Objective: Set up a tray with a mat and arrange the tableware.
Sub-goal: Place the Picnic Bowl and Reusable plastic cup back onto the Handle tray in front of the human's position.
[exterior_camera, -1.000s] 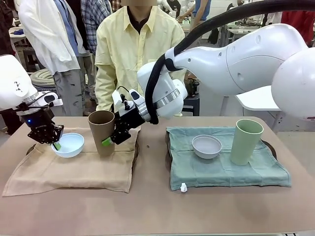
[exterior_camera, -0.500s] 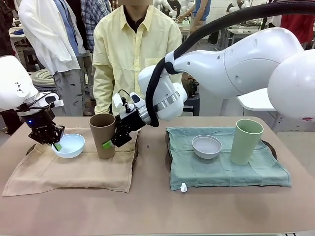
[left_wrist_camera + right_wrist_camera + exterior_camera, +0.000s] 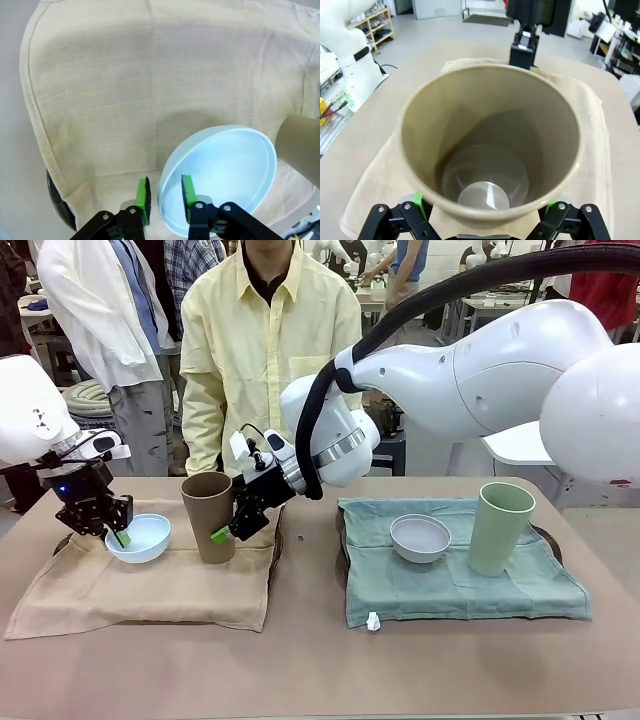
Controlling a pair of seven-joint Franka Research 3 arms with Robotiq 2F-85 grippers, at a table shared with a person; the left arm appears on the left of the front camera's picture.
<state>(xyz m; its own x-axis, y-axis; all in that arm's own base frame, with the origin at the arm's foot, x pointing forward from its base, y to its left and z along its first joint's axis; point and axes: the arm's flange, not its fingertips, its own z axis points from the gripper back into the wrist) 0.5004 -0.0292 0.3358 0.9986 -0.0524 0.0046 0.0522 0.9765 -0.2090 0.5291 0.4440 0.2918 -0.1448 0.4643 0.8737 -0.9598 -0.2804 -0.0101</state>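
Front view first: we take the tan mat (image 3: 150,585) as our landmark, draped over a tray whose dark rim (image 3: 62,543) shows at its left edge. On the table, off to the right of that mat, lies a green mat (image 3: 450,575) carrying the pale grey-white bowl (image 3: 420,537) and the pale green cup (image 3: 499,528), both upright and placed. On the tan mat's far half we find the light blue bowl (image 3: 139,537) toward the left and the tan-brown cup (image 3: 209,515) toward the right, standing upright. The left gripper (image 3: 116,538) straddles the bowl's left rim, one pad inside and one outside, parted with a gap showing in the left wrist view, so we judge no firm hold. The right gripper (image 3: 224,533) flanks the cup's base; in the right wrist view its pads (image 3: 418,199) stand wide on either side, though we cannot tell whether they touch it. Beyond the table stands a person (image 3: 265,340). We judge the step to be releasing the last pieces; next, both arms should lift clear without tipping either vessel.
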